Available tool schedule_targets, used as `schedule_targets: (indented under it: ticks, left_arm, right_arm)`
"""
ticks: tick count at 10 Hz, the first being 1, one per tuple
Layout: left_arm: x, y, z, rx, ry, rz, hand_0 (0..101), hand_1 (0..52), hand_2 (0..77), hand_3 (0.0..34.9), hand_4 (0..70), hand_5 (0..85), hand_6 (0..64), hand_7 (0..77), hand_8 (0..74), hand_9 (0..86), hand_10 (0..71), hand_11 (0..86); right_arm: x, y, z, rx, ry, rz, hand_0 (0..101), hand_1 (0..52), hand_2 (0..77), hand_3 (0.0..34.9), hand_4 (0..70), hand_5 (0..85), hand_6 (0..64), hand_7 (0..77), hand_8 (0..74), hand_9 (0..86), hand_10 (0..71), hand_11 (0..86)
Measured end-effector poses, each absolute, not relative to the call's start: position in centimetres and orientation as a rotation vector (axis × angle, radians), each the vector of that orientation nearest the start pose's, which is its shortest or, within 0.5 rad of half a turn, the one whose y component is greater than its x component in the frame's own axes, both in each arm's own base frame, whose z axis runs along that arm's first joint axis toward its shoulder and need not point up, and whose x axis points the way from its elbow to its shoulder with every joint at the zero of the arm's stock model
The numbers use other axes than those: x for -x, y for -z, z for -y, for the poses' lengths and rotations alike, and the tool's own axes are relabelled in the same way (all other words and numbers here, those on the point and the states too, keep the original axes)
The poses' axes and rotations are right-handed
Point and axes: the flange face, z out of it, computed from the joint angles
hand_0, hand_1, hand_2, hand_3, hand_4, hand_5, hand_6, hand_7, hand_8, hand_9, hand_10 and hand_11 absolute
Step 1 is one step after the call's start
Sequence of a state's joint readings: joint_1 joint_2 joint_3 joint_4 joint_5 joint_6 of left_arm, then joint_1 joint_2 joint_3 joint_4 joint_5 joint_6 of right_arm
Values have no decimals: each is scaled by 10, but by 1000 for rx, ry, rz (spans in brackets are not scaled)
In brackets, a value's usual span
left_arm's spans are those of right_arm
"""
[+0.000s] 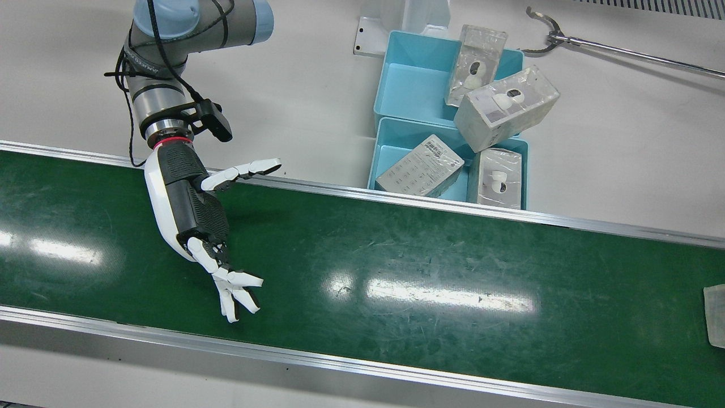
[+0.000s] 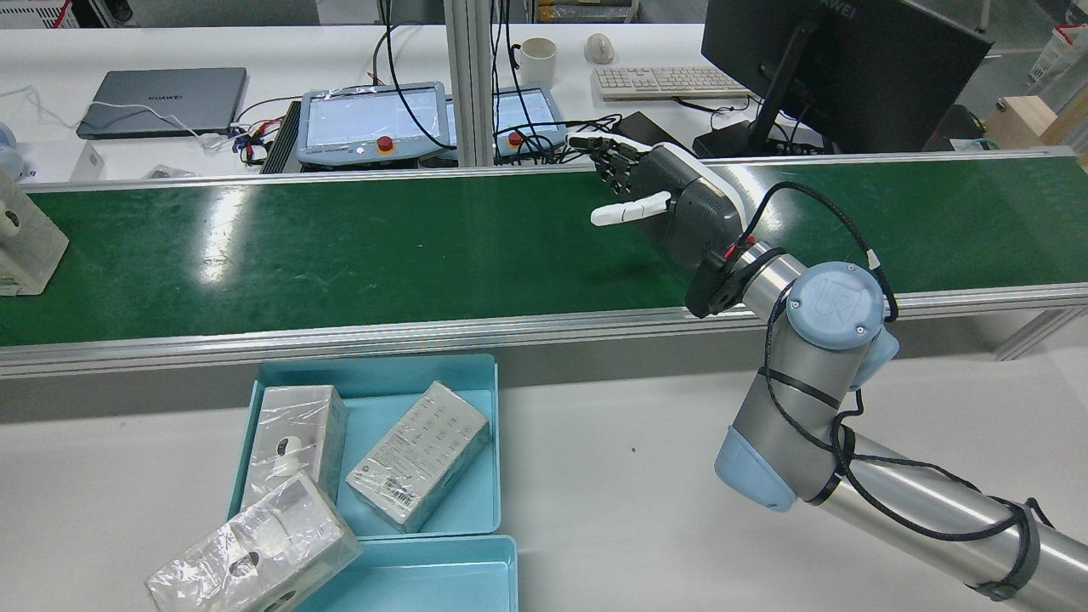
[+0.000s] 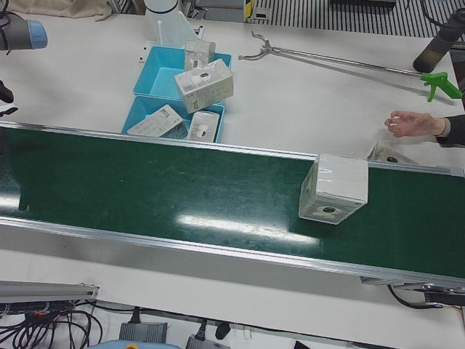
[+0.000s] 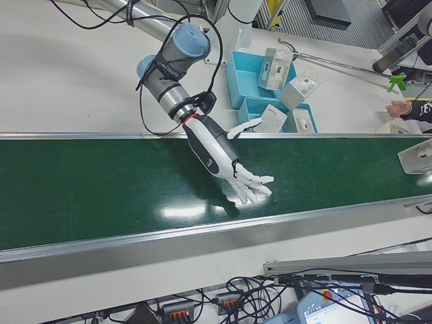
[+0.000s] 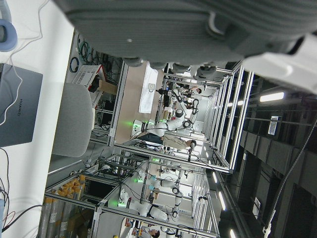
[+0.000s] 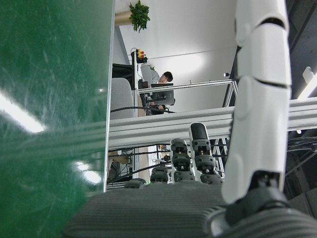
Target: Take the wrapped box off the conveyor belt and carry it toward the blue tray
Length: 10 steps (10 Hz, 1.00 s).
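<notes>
A wrapped box stands upright on the green conveyor belt, far along it from my right hand; it also shows as the box at the left edge of the rear view and the box at the right edge of the right-front view. My right hand hovers low over the belt, open, fingers spread, holding nothing. Two blue trays sit beside the belt with several wrapped boxes in and on them. My left hand shows its palm, thumb and finger knuckles in its own view.
A person's hand reaches in near the belt's far end, beside another wrapped item. A long metal grabber tool lies on the white table beside the trays. Aluminium rails run along both belt edges.
</notes>
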State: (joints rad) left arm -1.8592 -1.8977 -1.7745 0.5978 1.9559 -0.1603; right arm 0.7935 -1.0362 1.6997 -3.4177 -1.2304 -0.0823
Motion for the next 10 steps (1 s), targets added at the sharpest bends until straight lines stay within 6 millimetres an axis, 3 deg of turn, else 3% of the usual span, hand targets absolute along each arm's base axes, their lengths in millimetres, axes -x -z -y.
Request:
schedule_targets:
  ticks: [4, 7, 10]
  left_arm:
    - [251, -472, 510, 310, 2335, -2174, 0, 0, 11, 0, 0, 11, 5, 5, 5, 5, 5, 5]
    - [251, -472, 510, 310, 2335, -2174, 0, 0, 11, 0, 0, 11, 5, 5, 5, 0, 5, 5]
    - [251, -472, 510, 310, 2335, -2174, 0, 0, 11, 0, 0, 11, 5, 5, 5, 0, 5, 5]
  right_arm:
    - [335, -341, 581, -630, 1873, -2697, 473, 147, 120, 0, 131, 229, 55, 60, 5, 44, 0, 5]
    - [321, -341, 582, -572, 1895, -2678, 474, 153, 125, 0, 131, 245, 33, 60, 5, 27, 0, 5]
    - [308, -331, 568, -486, 1991, -2657, 484, 164, 147, 0, 120, 245, 44, 55, 5, 27, 0, 5]
